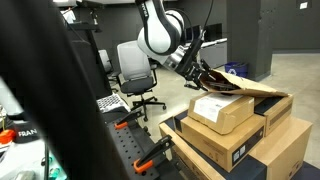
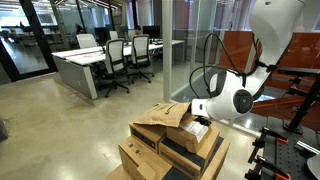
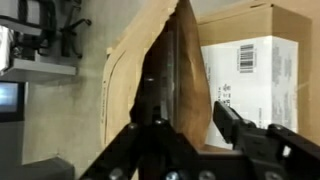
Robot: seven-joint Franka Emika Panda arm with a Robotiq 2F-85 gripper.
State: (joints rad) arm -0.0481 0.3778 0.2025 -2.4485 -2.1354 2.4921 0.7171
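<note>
ENVELOPE BETWEEN THE JAWS: Your jaws [image 3: 188,118] stand partway closed, not yet clamped on the near edge of a brown paper envelope [image 3: 140,80]. The envelope tents up beside the labelled cardboard box [image 3: 255,60]. In an exterior view the envelope [image 1: 245,88] slopes from the jaws [image 1: 196,72] across the top of a stack of boxes [image 1: 240,150], its far end resting there. The hold looks thin: 1 quick pull could slip the paper free or tear it at the pinch. Because the far end drags on the cardboard, a sideways sweep may shove the labelled box, which sits askew, off the stack. Dip lower and your fingers could strike that box.
</note>
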